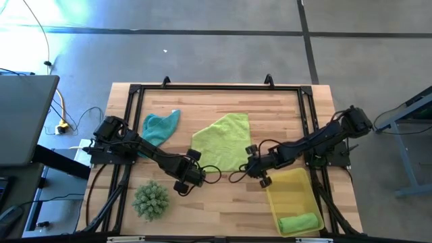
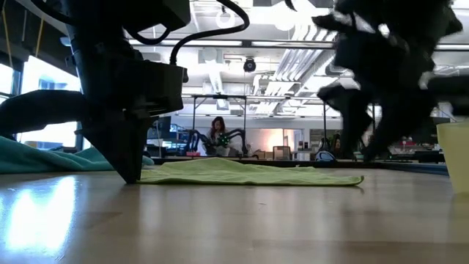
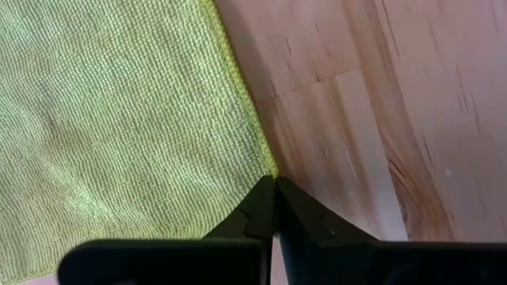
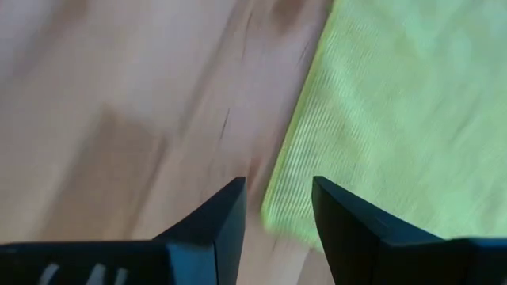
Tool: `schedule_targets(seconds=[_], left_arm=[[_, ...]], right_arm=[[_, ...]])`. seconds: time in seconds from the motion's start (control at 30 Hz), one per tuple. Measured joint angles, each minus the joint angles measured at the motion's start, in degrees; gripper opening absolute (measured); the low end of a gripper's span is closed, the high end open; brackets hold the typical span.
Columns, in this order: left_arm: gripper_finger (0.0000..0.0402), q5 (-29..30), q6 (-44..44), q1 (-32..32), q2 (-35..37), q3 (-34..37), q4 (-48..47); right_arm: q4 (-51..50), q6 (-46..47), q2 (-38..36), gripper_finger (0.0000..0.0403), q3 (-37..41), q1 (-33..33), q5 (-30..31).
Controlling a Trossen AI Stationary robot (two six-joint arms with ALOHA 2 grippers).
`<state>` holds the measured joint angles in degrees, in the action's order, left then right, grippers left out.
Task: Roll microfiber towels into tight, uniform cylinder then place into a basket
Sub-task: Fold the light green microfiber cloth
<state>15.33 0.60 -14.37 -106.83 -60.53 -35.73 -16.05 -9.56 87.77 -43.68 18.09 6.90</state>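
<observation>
My two arms are matte black, jointed links trailing looped black cables; each ends in flat, wedge-shaped black fingers (image 4: 222,229) tapering to points.

One camera hangs above me and looks straight down on the whole worktop (image 1: 223,209), taking in both my arms. Another sits at worktop height and looks level across the boards into the room behind. The camera on my left wrist looks close past my left claw (image 3: 274,184) at the corner of the yellow-green towel (image 3: 111,119). The one on my right wrist looks close past my right claw (image 4: 278,190) at another edge of that towel, which all four views share.
</observation>
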Motion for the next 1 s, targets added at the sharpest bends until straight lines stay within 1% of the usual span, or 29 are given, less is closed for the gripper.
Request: schedule_targets(seconds=[0.1, 0.23, 0.33, 0.5, 0.6, 0.7, 0.9, 1.0], left_arm=[[0.0003, 0.0, 0.0, 0.0, 0.0, 0.0, 0.0], [0.0003, 0.1, -1.7, 0.0, 0.0, 0.0, 0.0], [0.0003, 0.2, -1.9, -0.3, 0.0, 0.0, 0.0], [0.0003, 0.6, -1.9, -0.4, 0.0, 0.0, 0.0], [0.0003, 0.6, -2.0, -0.4, 0.0, -0.1, 0.0], [0.0003, 0.5, -2.0, -0.4, 0.0, -0.1, 0.0], [0.0003, 0.5, -2.0, -0.4, 0.0, -0.1, -0.1], [0.0003, 0.5, -2.2, -0.4, 0.0, -0.1, -0.1]], right_arm=[[0.1, 4.7, 0.0, 0.0137, -3.6, -0.7, 0.6], [-1.9, 18.2, 0.1, 0.0137, -5.6, -2.8, 1.1], [-4.5, 20.9, 0.1, 0.0137, -4.6, -3.7, 0.9], [-3.9, 24.2, 2.8, 0.0137, -3.9, -3.8, 0.5], [-3.6, 24.4, 5.8, 0.0137, -3.9, -3.9, -1.5], [-4.3, 22.5, 7.7, 0.0137, -3.9, -3.8, -1.3], [-4.6, 15.4, 9.1, 0.0137, -4.2, -3.8, -1.1], [-4.7, 13.8, 9.2, 0.0135, -4.2, -3.8, -1.1]])
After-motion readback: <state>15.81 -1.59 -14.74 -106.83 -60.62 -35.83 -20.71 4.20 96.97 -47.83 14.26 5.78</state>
